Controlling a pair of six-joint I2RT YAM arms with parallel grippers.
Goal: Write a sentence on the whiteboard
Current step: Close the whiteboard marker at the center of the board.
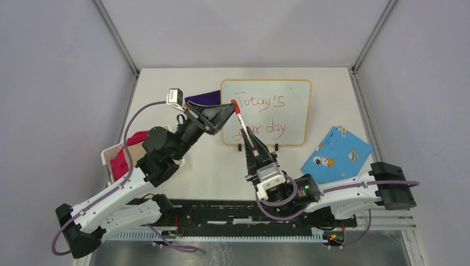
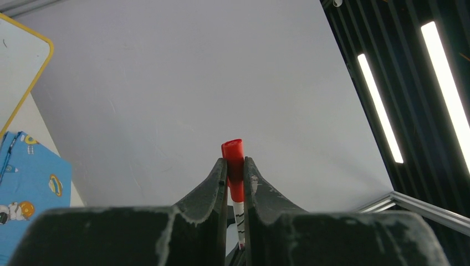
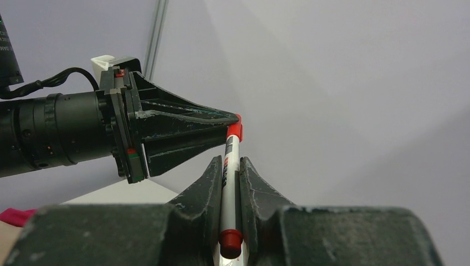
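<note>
The red handwritten sentence (image 1: 260, 102) is sitting on the glossy, yellow-framed whiteboard (image 1: 296, 88) at the table's back. The left gripper (image 2: 235, 163) is pinching the small red cap (image 2: 233, 151). The right gripper (image 3: 231, 164) is pinching the thin white marker (image 3: 230, 148). I think they are closing the pen, which needs a straight push together.

Top view, centre: the marker (image 1: 240, 118) and right gripper (image 1: 244, 132) cover the start of line 2 of the sentence (image 1: 259, 101). Left wrist view: the left edge cuts off the whiteboard (image 2: 16, 66) at upper left and the blue card (image 2: 27, 177) at lower left.
</note>
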